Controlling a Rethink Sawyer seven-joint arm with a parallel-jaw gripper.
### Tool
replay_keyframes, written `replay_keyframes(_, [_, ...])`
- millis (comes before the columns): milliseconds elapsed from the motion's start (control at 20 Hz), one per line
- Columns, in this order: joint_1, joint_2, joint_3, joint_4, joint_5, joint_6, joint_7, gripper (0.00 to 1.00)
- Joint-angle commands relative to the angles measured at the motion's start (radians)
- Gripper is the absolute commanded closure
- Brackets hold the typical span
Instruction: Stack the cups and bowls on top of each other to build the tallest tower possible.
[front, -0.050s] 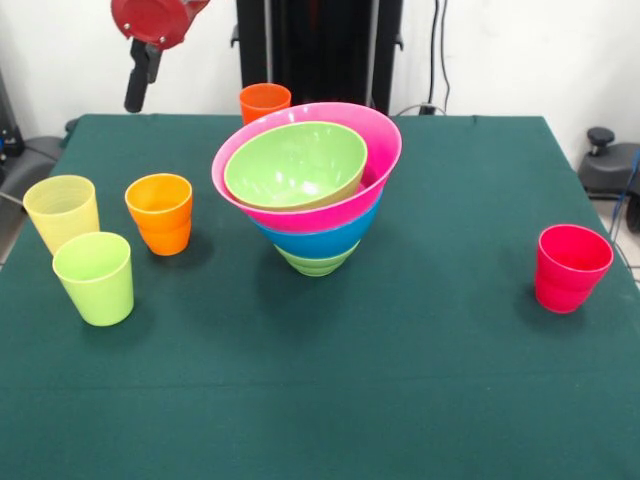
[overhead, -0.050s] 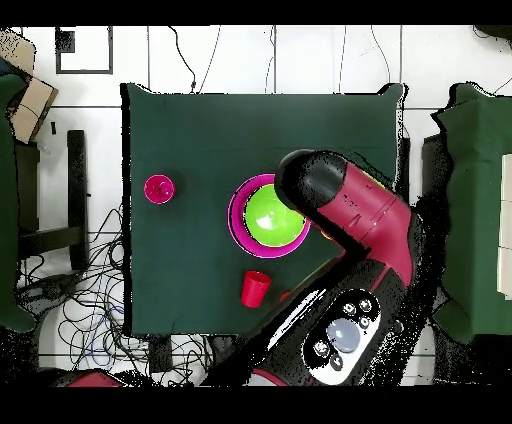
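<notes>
Standing at the middle of the dark green table (front, -0.050s: 320, 400), the tower (front, -0.050s: 310, 195) of round plastic bowls is the landmark for everything else: a small light green bowl (front, -0.050s: 316, 261) at the base, a large blue bowl (front, -0.050s: 320, 238) above it, a large pink bowl (front, -0.050s: 352, 200) over that, and a large light green bowl (front, -0.050s: 296, 164) nested on top, tilted toward the left.

No cup has joined it yet. Well left of the tower stand a pale yellow plastic tumbler (front, -0.050s: 62, 211), a lime green tumbler (front, -0.050s: 95, 277) just in front of it, and an orange tumbler (front, -0.050s: 160, 213) nearer the tower. A second orange tumbler (front, -0.050s: 265, 102) sits just behind the tower; a red tumbler (front, -0.050s: 571, 267) stands well to its right.

So the bowls look finished and the cups remain.

Up and left of the tower hangs the robot's gripper (front, -0.050s: 140, 75), holding nothing; whether its claw is apart or together I cannot tell.
</notes>
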Motion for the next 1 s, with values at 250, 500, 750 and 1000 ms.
replay_keyframes(250, [-0.068,-0.004,0.212,0.052,-0.129,-0.085,-0.139,0.0])
replay_keyframes(500, [-0.098,-0.003,0.243,0.041,-0.161,-0.116,-0.146,0.0])
replay_keyframes(750, [-0.115,-0.001,0.266,0.038,-0.191,-0.141,-0.135,0.0])
replay_keyframes(1000, [-0.136,-0.011,0.294,0.051,-0.226,-0.174,-0.13,0.0])
